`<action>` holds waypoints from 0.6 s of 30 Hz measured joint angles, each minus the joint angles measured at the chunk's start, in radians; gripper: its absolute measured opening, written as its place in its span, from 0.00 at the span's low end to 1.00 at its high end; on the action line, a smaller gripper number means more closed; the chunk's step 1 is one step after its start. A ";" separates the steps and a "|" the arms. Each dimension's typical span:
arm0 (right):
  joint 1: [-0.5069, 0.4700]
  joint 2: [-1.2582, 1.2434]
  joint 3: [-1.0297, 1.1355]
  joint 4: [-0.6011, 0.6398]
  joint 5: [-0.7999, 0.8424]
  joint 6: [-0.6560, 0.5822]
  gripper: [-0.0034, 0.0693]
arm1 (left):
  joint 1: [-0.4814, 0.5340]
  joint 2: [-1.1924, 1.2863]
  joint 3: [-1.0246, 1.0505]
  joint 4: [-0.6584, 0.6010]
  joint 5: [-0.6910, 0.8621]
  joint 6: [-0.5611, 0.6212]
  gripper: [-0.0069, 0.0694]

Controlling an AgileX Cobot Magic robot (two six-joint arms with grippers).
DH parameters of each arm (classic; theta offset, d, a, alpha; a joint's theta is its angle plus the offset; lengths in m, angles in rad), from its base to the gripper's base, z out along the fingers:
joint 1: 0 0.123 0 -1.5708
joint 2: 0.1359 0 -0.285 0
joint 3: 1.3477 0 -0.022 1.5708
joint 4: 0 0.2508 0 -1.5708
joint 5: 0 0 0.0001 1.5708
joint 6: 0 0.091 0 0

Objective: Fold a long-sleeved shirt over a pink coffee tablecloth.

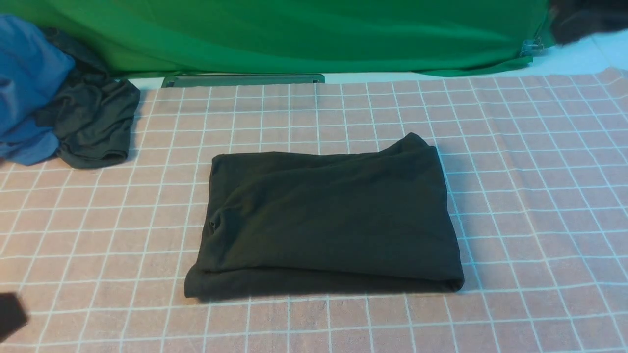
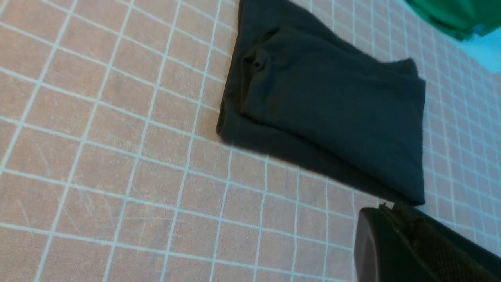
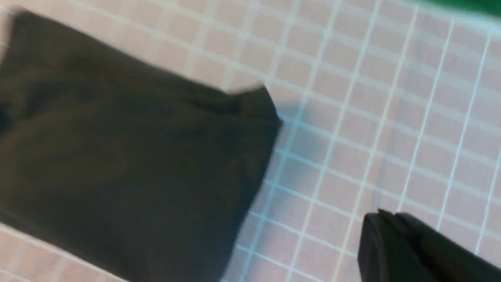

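Judging fold done: long-sleeved shirt (image 1: 326,220) lies as compact rectangle on pink coffee tablecloth (image 1: 530,196). I see both jaws closed, empty. Next: park arms, maybe flatten raised corner.

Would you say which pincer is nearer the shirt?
Left, probably: the left pincer sits off the near-left corner of the long-sleeved shirt; the right pincer, beyond its right edge, is at the top right of the front view.

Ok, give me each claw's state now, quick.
Left claw: closed, holding nothing, clear of the long-sleeved shirt.
Right claw: closed, empty.
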 joint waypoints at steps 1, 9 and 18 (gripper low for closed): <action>0.000 -0.067 0.016 0.010 -0.011 -0.008 0.10 | 0.000 0.053 0.000 -0.026 -0.030 0.021 0.11; 0.000 -0.561 0.384 0.017 -0.189 -0.011 0.10 | -0.003 0.523 -0.001 -0.268 -0.296 0.310 0.11; 0.000 -0.914 0.715 0.079 -0.246 -0.013 0.10 | -0.098 0.963 -0.101 -0.262 -0.493 0.403 0.11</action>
